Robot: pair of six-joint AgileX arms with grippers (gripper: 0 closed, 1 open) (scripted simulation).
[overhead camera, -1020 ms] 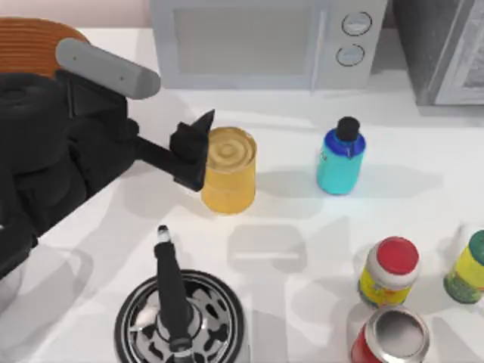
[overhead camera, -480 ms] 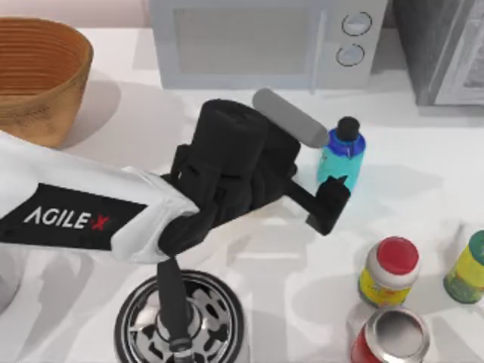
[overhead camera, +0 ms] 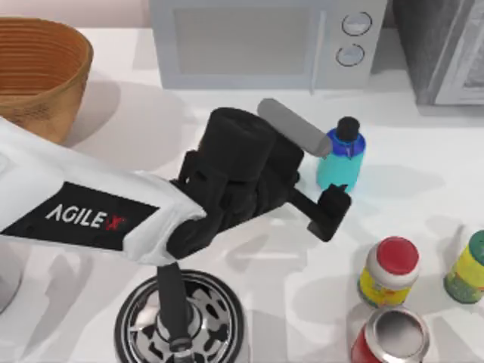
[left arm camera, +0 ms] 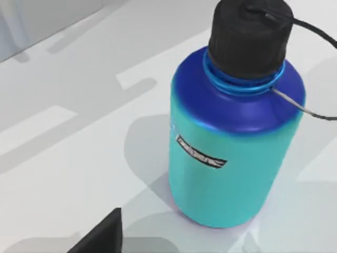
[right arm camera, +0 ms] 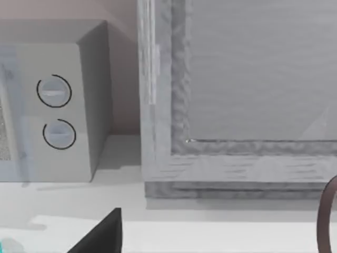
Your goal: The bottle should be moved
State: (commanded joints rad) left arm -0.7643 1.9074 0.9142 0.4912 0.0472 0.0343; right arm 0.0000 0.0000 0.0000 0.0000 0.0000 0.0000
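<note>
The bottle [overhead camera: 342, 160] stands upright right of the table's middle, teal with a blue shoulder and a black cap. My left gripper [overhead camera: 331, 206] hovers just in front of it, toward the near edge, open and holding nothing. The left wrist view has the bottle [left arm camera: 234, 153] close ahead, its cap strap looping off one side, and one dark fingertip [left arm camera: 102, 237] short of it with bare table between. The yellow can is hidden under my left arm. The right wrist view shows one dark fingertip [right arm camera: 102, 234] of the open right gripper, parked facing the back wall.
A microwave [overhead camera: 265, 41] and a grey cabinet [overhead camera: 446, 45] line the back edge. A wicker basket [overhead camera: 38, 76] sits back left. A yellow red-capped bottle [overhead camera: 389, 272], a green-capped bottle [overhead camera: 469, 268] and a red can [overhead camera: 389, 336] crowd the front right. A black-and-white round pan [overhead camera: 181, 321] lies front centre.
My left arm swung from the table's left, past the yellow can, over to the bottle, then settled slightly nearer the front edge. The bottle has not moved.
</note>
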